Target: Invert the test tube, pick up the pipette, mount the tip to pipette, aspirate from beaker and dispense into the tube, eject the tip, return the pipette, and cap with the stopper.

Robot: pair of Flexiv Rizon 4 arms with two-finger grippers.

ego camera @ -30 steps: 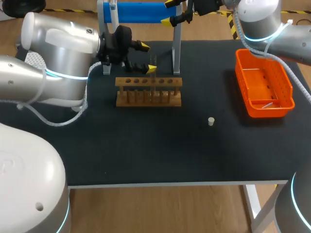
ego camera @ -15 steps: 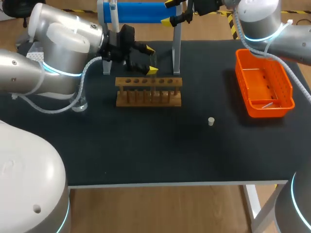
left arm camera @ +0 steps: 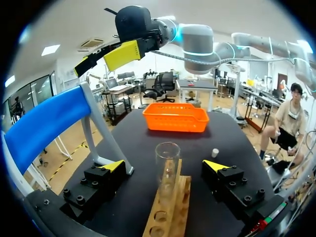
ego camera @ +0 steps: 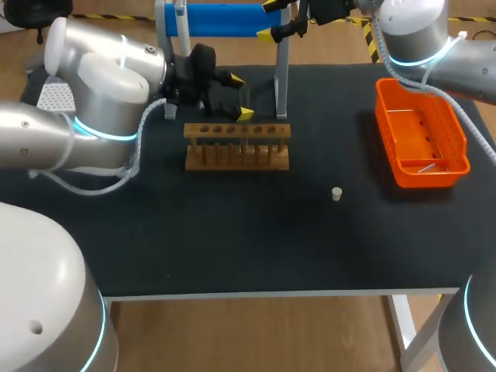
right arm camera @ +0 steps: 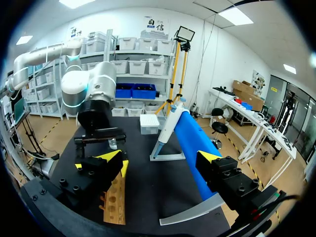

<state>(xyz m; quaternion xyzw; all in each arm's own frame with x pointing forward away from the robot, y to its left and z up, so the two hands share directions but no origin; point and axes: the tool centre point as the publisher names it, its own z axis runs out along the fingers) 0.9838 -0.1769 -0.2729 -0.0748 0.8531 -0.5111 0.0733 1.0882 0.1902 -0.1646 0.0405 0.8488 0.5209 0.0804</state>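
A clear glass test tube (left arm camera: 167,168) stands in the wooden rack (left arm camera: 170,210), open end down. My left gripper (left arm camera: 165,167) is open with a yellow-tipped finger on either side of the tube, clear gaps on both sides. In the head view the same gripper (ego camera: 239,97) hangs over the rack's (ego camera: 237,146) back edge. The small white stopper (ego camera: 336,194) lies alone on the black mat. My right gripper (ego camera: 269,20) is open, high at the blue pipette stand (ego camera: 225,18); in its own view it (right arm camera: 160,159) faces the stand's blue bar (right arm camera: 193,143) and a white pipette (right arm camera: 169,124).
An orange basket (ego camera: 422,143) sits at the right side of the table. A white tip box (right arm camera: 149,123) stands beyond the stand's foot. The left arm's bulk (ego camera: 93,101) covers the back left of the mat. The table's front edge (ego camera: 279,294) runs across the near side.
The left arm's upper links have shifted only a little, still hiding the back left corner. Its gripper has shifted only slightly around the tube. The right arm has stayed still.
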